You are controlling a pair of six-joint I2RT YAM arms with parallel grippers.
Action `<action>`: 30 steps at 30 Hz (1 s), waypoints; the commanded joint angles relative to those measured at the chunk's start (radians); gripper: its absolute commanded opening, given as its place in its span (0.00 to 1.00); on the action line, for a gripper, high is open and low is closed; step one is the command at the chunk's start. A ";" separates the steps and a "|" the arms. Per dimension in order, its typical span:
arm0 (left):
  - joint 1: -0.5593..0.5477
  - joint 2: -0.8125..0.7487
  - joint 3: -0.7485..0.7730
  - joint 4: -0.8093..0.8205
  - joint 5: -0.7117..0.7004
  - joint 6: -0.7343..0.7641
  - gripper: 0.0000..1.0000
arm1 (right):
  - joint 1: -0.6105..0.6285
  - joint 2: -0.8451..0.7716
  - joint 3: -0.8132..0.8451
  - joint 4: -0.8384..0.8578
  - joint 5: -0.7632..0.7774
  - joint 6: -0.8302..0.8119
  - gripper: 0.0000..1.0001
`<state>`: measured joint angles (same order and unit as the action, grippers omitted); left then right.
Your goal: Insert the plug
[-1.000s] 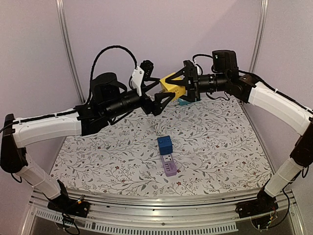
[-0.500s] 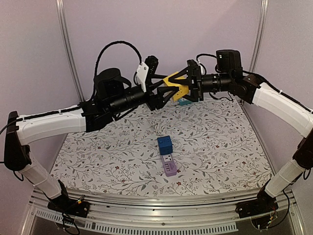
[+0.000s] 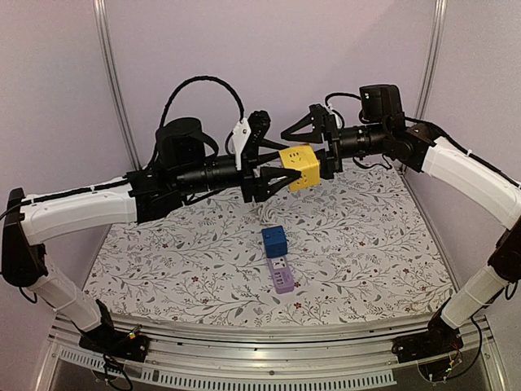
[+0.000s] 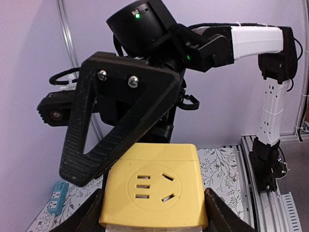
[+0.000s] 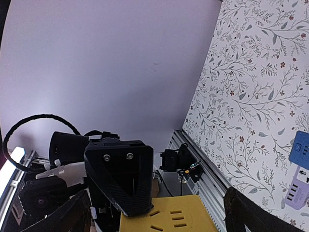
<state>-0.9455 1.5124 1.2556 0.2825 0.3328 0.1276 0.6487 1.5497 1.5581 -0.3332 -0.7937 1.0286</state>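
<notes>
**Mid-air handover of the yellow cube, insertion not started**

Position: yellow cube (image 3: 298, 167) is up in the air, well above and beyond the strip (image 3: 282, 275), which lies on the table (image 3: 383, 252).

Grip: left gripper (image 3: 275, 171) is clamped on it. In the left wrist view both fingers (image 4: 218, 216) sit flush against the cube's sides.

Other arm: right gripper (image 3: 313, 151) is spread wide around the same cube. Its own view shows gaps on either side, so it carries nothing.

The socket face points at the left wrist camera. No prongs show on any visible face, so I can't tell which side they're on.

A blue cube (image 3: 275, 241) sits at the strip's far end, touching or nearly so.

My read of the step: transfer or regrasp.

Next:
- The right arm backs clear.
- The left arm brings the cube down over the strip, prong face down.
- Line it up with a free outlet and push straight in.

Risks:
- The cube may be rotated in the grip, so the prongs miss the slots.
- The blue cube crowds the strip's far outlet.
</notes>
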 commanded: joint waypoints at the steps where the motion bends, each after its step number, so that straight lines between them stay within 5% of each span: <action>1: -0.004 -0.066 -0.038 -0.023 0.066 0.029 0.00 | -0.022 -0.046 0.004 -0.048 -0.044 -0.056 0.97; 14: 0.016 -0.118 -0.061 -0.033 0.076 0.022 0.00 | -0.027 -0.089 -0.024 -0.189 -0.094 -0.139 0.99; 30: 0.018 -0.116 -0.066 -0.018 0.092 -0.024 0.00 | 0.001 -0.108 -0.032 -0.165 -0.144 -0.140 0.94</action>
<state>-0.9367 1.4151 1.2003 0.2413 0.4183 0.1352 0.6308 1.4704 1.5375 -0.5011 -0.9039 0.9043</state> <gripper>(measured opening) 0.630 0.932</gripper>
